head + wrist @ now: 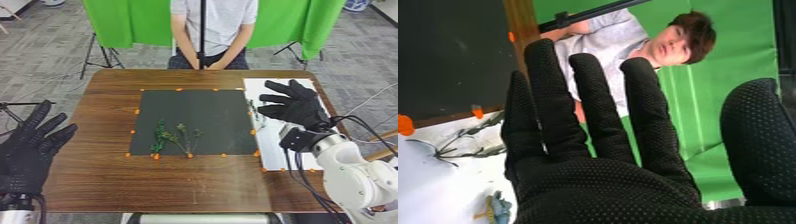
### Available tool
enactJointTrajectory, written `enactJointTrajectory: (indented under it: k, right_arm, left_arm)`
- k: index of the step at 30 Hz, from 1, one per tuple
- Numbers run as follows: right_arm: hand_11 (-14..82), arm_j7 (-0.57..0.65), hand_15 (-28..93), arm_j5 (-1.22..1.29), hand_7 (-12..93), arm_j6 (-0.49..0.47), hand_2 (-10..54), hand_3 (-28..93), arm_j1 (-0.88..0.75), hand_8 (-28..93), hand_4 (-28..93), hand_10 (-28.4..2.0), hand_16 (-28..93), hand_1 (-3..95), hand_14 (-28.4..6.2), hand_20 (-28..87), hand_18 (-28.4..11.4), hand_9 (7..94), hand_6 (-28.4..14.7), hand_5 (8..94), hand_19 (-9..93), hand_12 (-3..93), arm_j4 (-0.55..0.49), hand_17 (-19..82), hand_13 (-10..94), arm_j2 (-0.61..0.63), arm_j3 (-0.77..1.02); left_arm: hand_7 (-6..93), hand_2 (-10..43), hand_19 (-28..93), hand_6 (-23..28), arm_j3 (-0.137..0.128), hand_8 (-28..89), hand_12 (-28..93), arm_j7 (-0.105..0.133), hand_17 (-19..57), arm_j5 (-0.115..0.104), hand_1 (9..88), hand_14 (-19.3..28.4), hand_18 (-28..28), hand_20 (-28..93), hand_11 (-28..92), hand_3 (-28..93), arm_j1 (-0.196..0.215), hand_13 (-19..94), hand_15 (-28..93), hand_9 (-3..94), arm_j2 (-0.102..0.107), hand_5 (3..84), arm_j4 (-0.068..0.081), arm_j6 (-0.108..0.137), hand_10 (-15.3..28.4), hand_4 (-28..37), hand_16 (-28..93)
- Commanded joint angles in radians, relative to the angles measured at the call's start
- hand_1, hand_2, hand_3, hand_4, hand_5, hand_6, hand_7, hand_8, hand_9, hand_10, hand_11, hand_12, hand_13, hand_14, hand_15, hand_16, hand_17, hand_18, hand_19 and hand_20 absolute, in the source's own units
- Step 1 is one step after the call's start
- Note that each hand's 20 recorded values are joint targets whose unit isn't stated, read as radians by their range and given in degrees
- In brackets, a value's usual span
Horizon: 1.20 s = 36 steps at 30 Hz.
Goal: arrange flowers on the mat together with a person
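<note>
My right hand [305, 111], at the dark mat's [195, 107] three o'clock: fingers spread over the white sheet [282, 157]. Left hand [22, 160], desk's [107, 180] nine: fingers spread. Green sprigs [159, 142] lie at mat's seven.

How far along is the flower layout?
Started, not finished. Looks done: a bright green sprig and a branching sprig lie on the dark mat. In hand: nothing; the right hand is open over the white sheet. Probably left: the dark-leaved sprig and blue flower on that sheet; the mat's far half is bare.
</note>
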Motion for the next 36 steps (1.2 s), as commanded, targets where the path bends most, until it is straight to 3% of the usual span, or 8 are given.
enactJointTrajectory:
  k: [1,2,19,25,27,31,32,36]
  right_arm:
    - [12.2,-0.005,44,-0.001,12,-0.013,10.4,73,0.002,-11,-24,-20.0,11,16.1,-23.3,12,-28.4,51.0,-1.4,50.3,52,14.4,0.0,7,41,-0.002,-0.007]
    - [12.2,-0.004,44,0.0,12,-0.014,10.4,73,-0.003,-11,-24,-19.9,11,16.1,-23.2,12,-28.4,51.1,-1.4,50.4,52,14.5,-0.001,7,41,-0.003,-0.003]
    - [12.2,0.0,43,0.0,11,-0.006,10.3,73,0.001,-11,-24,-19.8,11,16.1,-23.2,12,-28.4,51.4,-1.5,50.6,52,14.5,-0.002,7,41,-0.006,-0.007]
    - [12.3,-0.003,44,0.005,11,-0.006,10.2,73,-0.002,-11,-24,-19.9,11,16.3,-23.2,12,-28.4,51.7,-1.5,50.8,52,14.5,-0.001,7,41,-0.005,-0.007]
    - [12.3,-0.007,44,0.004,12,-0.009,10.2,73,-0.008,-11,-24,-19.9,11,16.4,-23.2,12,-28.4,51.7,-1.4,50.9,52,14.5,-0.001,7,41,-0.002,-0.004]
    - [12.4,-0.01,44,0.006,12,-0.002,10.2,73,-0.01,-11,-24,-19.6,11,16.4,-23.2,13,-28.4,51.9,-1.4,51.2,51,14.5,-0.002,7,41,-0.001,-0.005]
    - [12.4,-0.009,44,0.006,12,-0.005,10.2,73,-0.006,-11,-24,-19.6,11,16.4,-23.2,13,-28.4,52.0,-1.3,51.2,51,14.4,0.0,7,41,-0.001,-0.008]
    - [12.4,-0.003,44,-0.002,12,-0.011,10.2,73,-0.01,-12,-24,-19.6,11,16.5,-23.1,13,-28.4,52.1,-1.3,51.4,51,14.4,-0.001,7,41,-0.004,-0.001]
  left_arm:
    - [8.6,6.3,44,2.9,0.002,-8,13,0.016,-6.3,-0.023,14.8,21.8,21.9,18,14,74,0.028,23,40,28.8,0.016,29.7,-0.004,0.019,13.8,-28.3,-4]
    - [8.6,6.4,44,2.9,0.003,-8,13,0.002,-6.4,-0.015,14.9,21.8,21.9,18,14,74,0.022,23,40,28.8,0.01,29.7,-0.004,0.015,13.8,-28.3,-4]
    - [8.8,6.6,43,3.4,0.005,-8,13,0.013,-6.6,-0.034,15.5,21.9,21.7,18,15,74,0.03,22,40,29.1,0.021,29.9,-0.007,0.029,14.2,-28.3,-5]
    - [8.8,6.7,43,3.4,0.011,-8,13,-0.007,-6.6,-0.015,15.6,22.0,21.6,18,15,74,0.019,22,40,29.2,0.002,29.7,-0.007,0.021,14.2,-28.3,-5]
    - [8.8,6.7,43,3.4,0.012,-8,13,0.005,-6.6,-0.022,15.6,22.0,21.6,18,15,74,0.024,22,40,29.2,0.015,29.7,-0.008,0.027,14.3,-28.3,-5]
    - [8.9,6.7,43,3.6,0.012,-8,13,-0.009,-6.7,-0.012,15.7,22.0,21.5,18,15,74,0.015,22,40,29.2,0.005,29.7,-0.008,0.021,14.3,-28.3,-5]
    - [8.9,6.7,43,3.6,0.011,-8,13,0.0,-6.8,-0.018,15.7,22.0,21.5,18,15,74,0.022,22,40,29.2,0.009,29.7,-0.009,0.026,14.3,-28.3,-5]
    - [8.9,6.7,43,3.6,0.014,-8,12,-0.026,-6.8,-0.002,15.7,22.0,21.3,18,15,74,0.008,22,40,29.3,-0.013,29.7,-0.006,0.016,14.3,-28.3,-5]
